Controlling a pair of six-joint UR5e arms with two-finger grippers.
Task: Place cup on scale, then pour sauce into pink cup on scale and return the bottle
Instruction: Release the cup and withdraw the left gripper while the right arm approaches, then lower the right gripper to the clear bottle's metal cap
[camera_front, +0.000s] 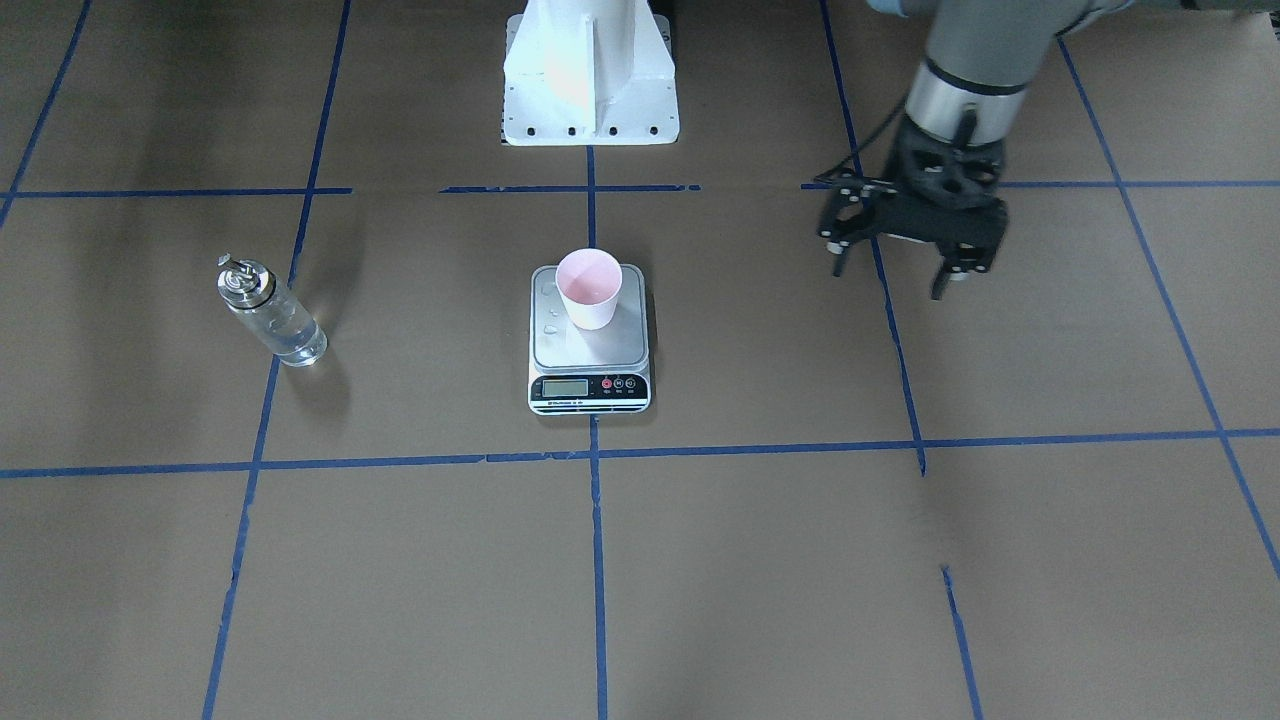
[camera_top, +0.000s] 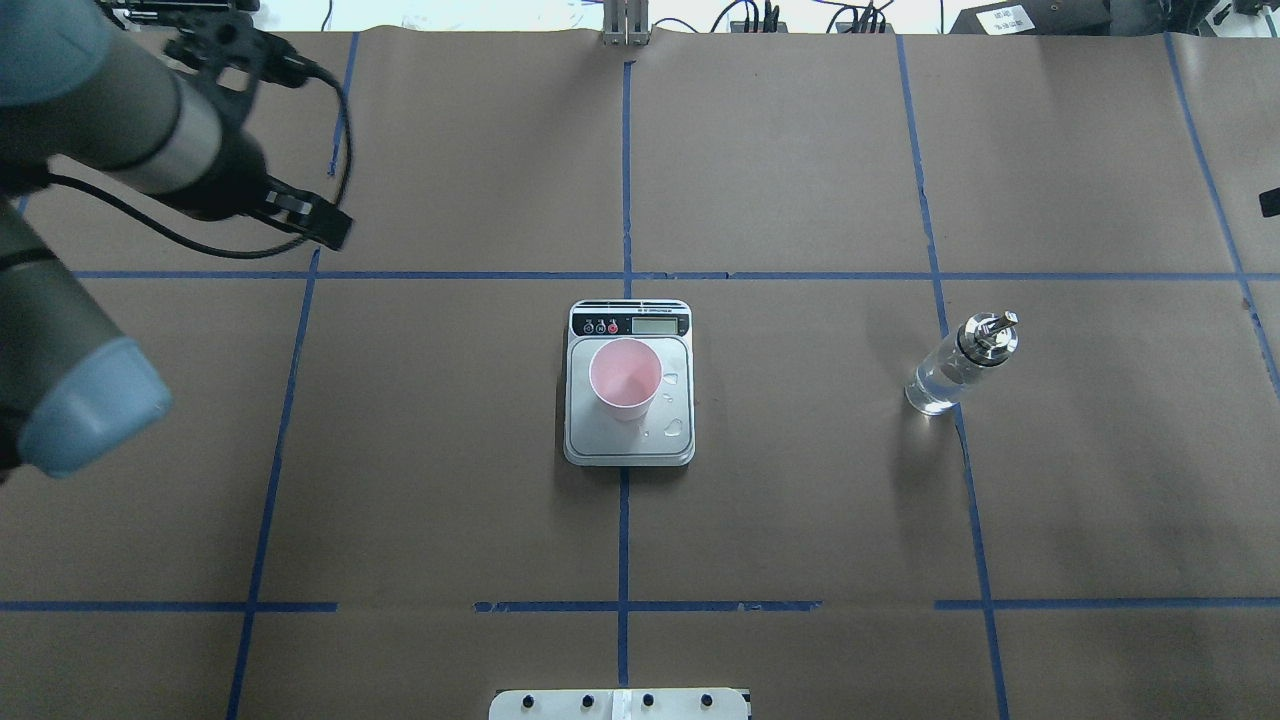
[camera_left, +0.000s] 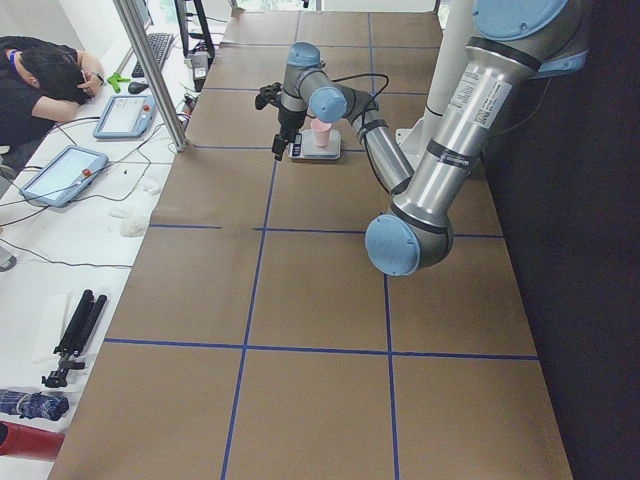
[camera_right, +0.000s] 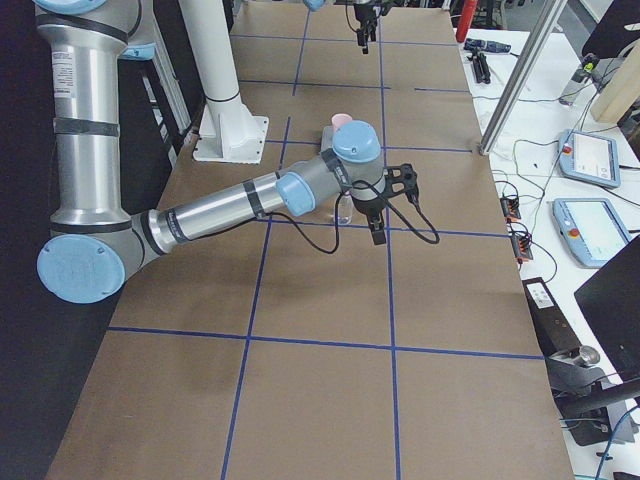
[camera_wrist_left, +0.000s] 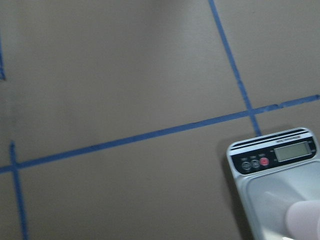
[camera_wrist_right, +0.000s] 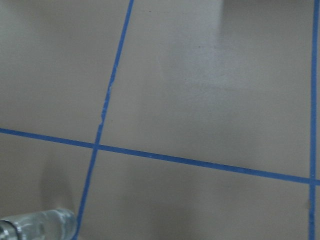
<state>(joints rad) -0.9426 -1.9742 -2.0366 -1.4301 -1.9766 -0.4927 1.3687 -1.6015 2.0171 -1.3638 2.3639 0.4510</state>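
The pink cup (camera_front: 589, 288) stands upright on the scale (camera_front: 600, 350) at the table's middle. A few clear droplets lie on the scale's platform beside the cup. The glass bottle (camera_front: 272, 315) with its metal spout stands upright on the paper, on my right side, with clear sauce in it (camera_top: 940, 385). My left gripper (camera_front: 890, 280) hangs open and empty above the table, well off to the scale's side. Its wrist view shows the scale (camera_wrist_left: 270, 187) and the cup's edge (camera_wrist_left: 306, 220). My right gripper (camera_right: 377, 225) is open and empty too. Its wrist view shows the bottle (camera_wrist_right: 37, 225) in the corner.
The white robot pedestal (camera_front: 590, 70) stands at the table's robot side. Blue tape lines (camera_front: 595, 560) grid the brown paper. A person (camera_left: 45, 75), tablets (camera_left: 60, 172) and a tripod (camera_left: 72, 335) are on the side bench beyond the table's edge.
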